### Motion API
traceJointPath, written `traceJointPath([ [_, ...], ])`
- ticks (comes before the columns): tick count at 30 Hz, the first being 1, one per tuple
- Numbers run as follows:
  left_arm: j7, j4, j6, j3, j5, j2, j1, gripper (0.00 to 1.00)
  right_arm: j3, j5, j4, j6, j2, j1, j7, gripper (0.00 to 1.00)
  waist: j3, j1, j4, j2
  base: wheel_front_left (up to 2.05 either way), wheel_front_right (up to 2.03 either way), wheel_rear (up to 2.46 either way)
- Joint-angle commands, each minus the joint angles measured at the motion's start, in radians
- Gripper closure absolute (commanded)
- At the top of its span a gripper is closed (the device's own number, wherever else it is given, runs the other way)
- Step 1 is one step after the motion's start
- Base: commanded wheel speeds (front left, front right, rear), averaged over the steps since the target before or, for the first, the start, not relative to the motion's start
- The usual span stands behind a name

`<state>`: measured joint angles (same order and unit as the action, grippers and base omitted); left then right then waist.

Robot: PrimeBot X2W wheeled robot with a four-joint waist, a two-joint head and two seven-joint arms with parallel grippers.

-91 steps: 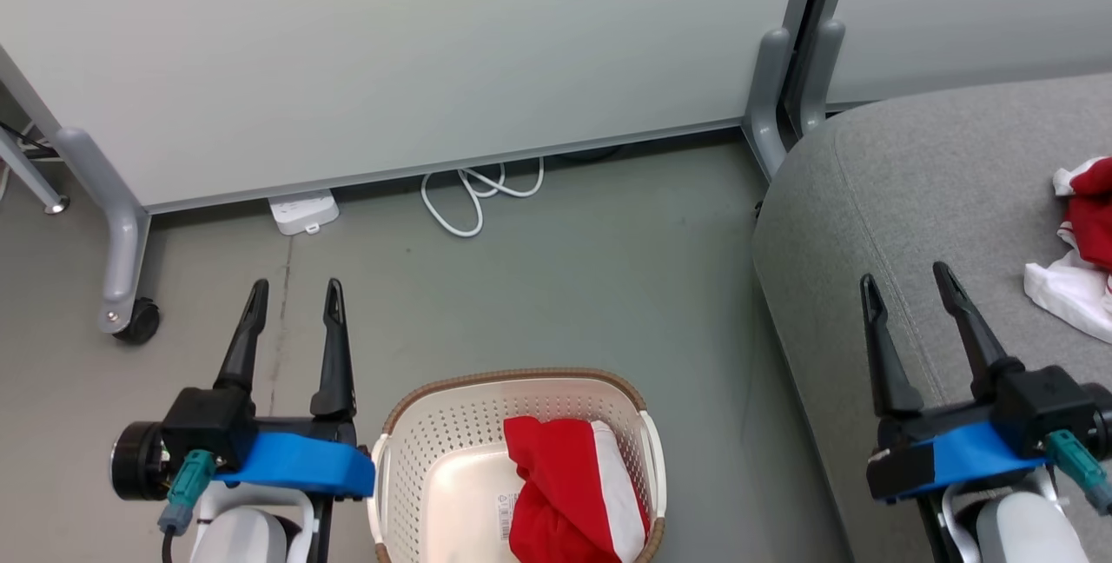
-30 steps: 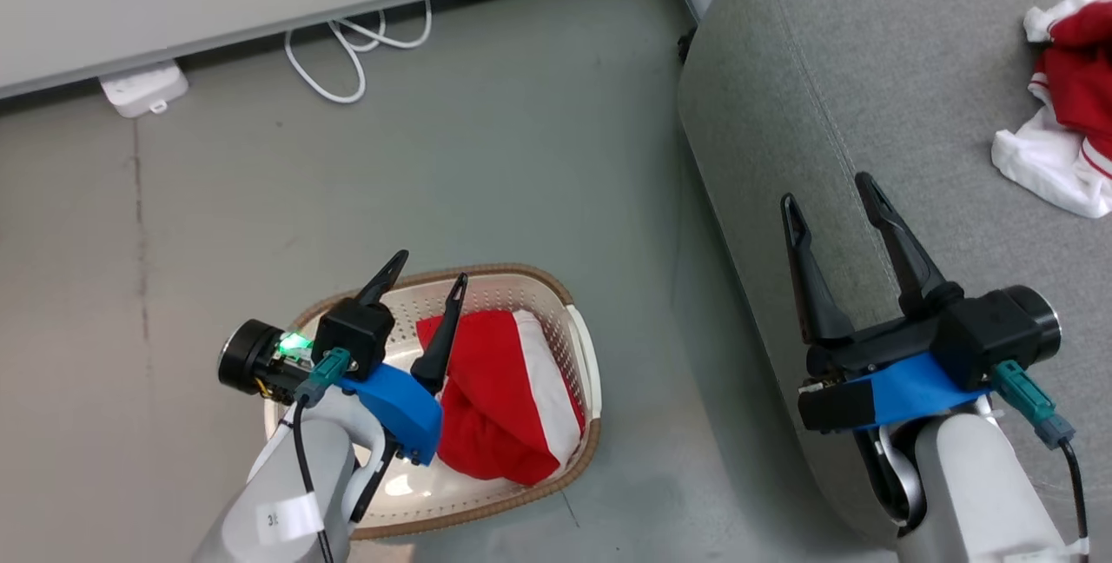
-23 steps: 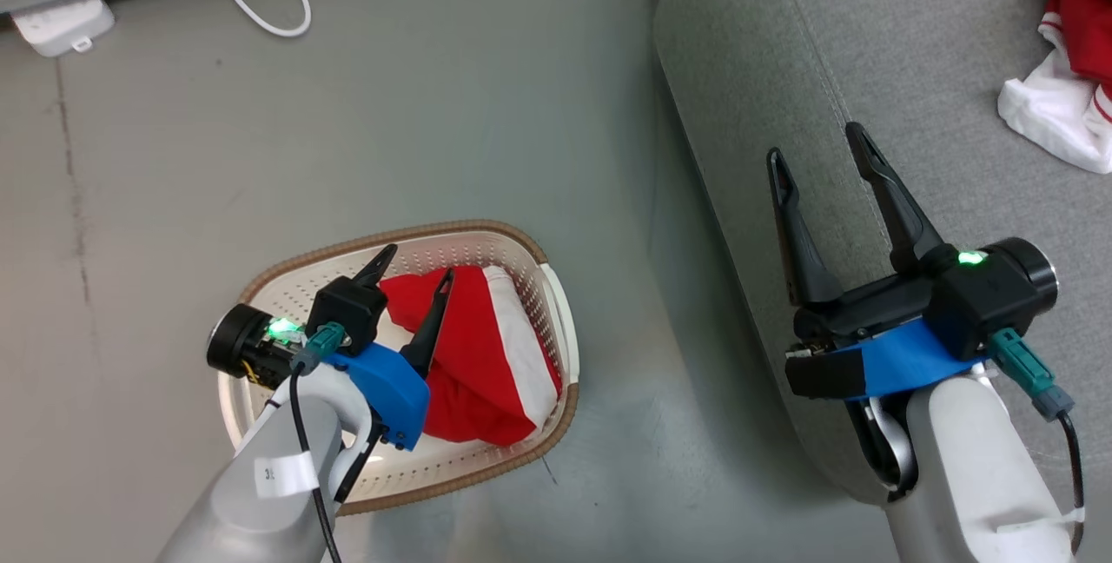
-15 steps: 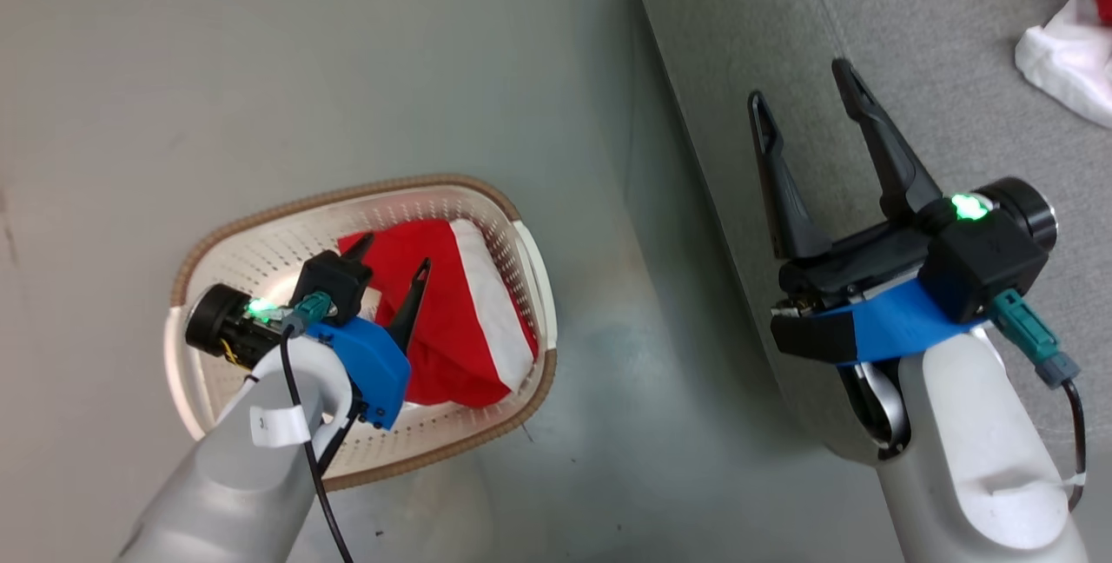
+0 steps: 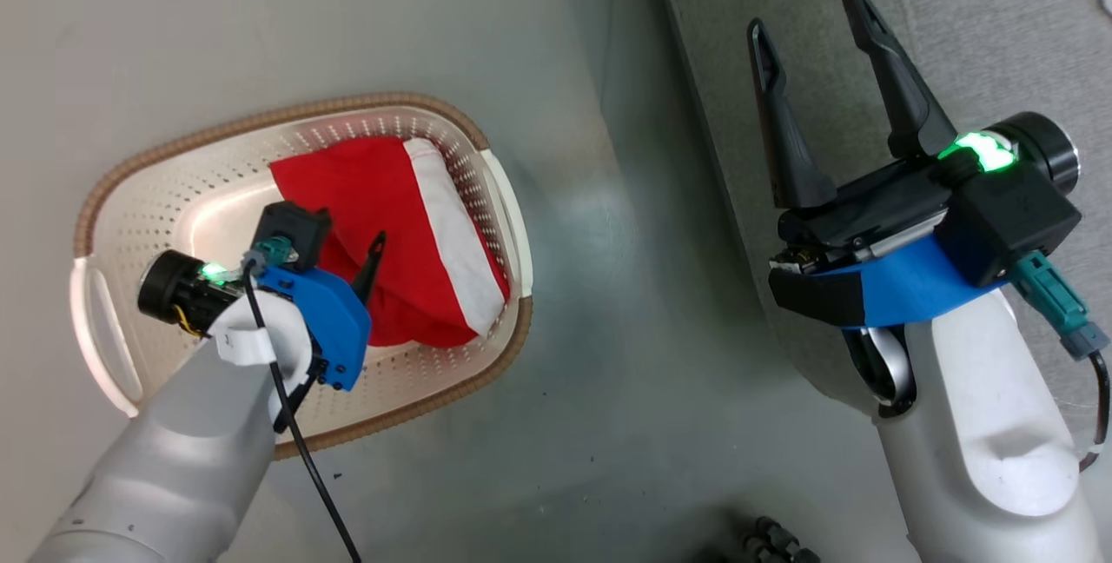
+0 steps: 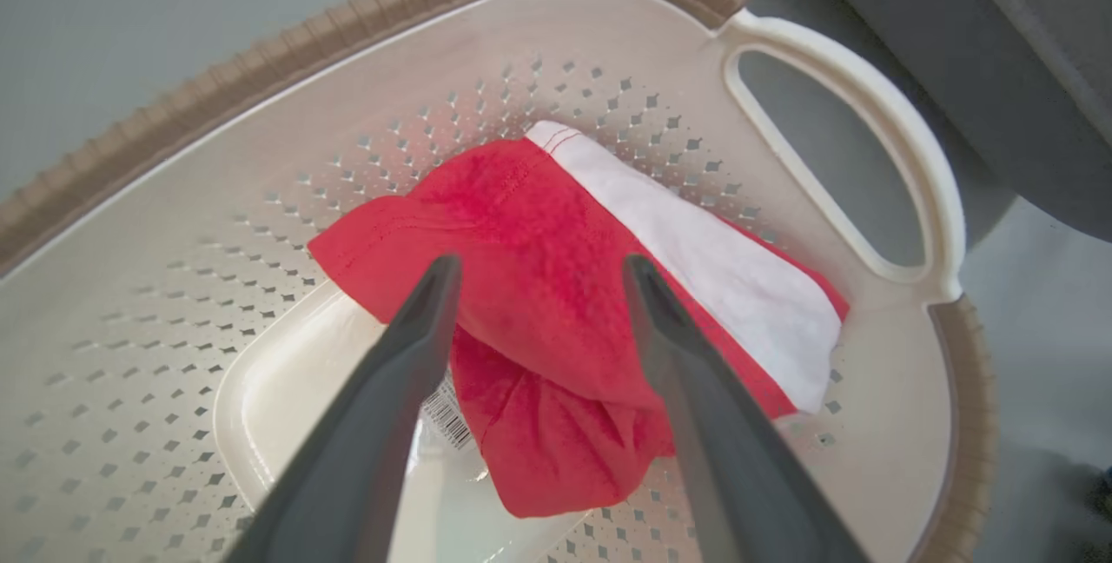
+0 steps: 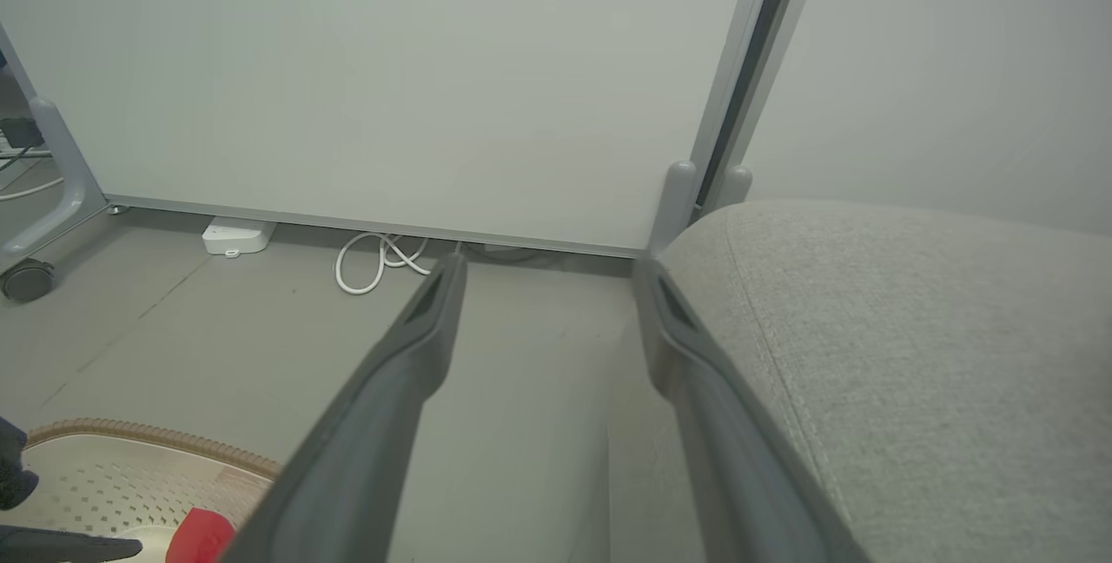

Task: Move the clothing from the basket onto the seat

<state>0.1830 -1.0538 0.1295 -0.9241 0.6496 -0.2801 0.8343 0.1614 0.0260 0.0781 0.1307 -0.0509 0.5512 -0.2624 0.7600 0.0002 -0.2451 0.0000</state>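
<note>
Not much done yet, as far as I can see. The red-and-white clothing [image 5: 382, 189] sits bunched inside the basket [image 5: 261, 115], on the side nearest the seat [image 5: 999, 24]. The left hand [image 6: 540, 268] is still above the basket, spread wide over the red fold and gripping nothing. The right hand [image 5: 804, 7] is wide open and empty too, well clear of the basket over the seat edge. So grab, lift and carry are all left. The left wrist view catches a barcode label [image 6: 447, 420] on the basket floor, and the right wrist view a white cable [image 7: 378, 259] far beyond the basket.
</note>
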Motion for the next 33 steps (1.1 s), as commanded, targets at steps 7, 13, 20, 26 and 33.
traceJointPath([
  [7, -0.04, -0.008, 0.002, -0.08, 0.081, -0.026, 0.063, 0.0, 0.002, -0.007, -0.018, 0.0, 0.001, 0.041, -0.004, 0.0, 0.091, -0.0002, -0.004, 0.0, 0.0, 0.0, 0.0],
  [13, -0.074, -0.018, 0.002, -0.116, 0.164, -0.036, 0.095, 0.0, 0.004, -0.007, -0.028, 0.0, 0.001, 0.055, -0.004, 0.0, 0.145, -0.0002, -0.005, 0.0, 0.0, 0.0, 0.0],
  [20, -0.101, -0.009, 0.002, -0.151, 0.249, -0.04, 0.138, 0.0, 0.005, -0.003, -0.04, 0.0, 0.001, 0.07, -0.004, 0.0, 0.203, -0.0002, -0.01, 0.0, 0.0, 0.0, 0.0],
  [26, -0.113, -0.014, 0.002, -0.177, 0.308, -0.052, 0.181, 0.0, 0.009, 0.005, -0.05, 0.0, 0.001, 0.082, -0.004, 0.0, 0.245, -0.0002, -0.023, 0.0, 0.0, 0.0, 0.0],
  [33, -0.125, -0.036, 0.002, -0.23, 0.333, -0.053, 0.217, 0.0, 0.007, 0.011, -0.056, 0.0, 0.001, 0.087, -0.004, 0.0, 0.273, -0.0002, -0.035, 0.0, 0.0, 0.0, 0.0],
])
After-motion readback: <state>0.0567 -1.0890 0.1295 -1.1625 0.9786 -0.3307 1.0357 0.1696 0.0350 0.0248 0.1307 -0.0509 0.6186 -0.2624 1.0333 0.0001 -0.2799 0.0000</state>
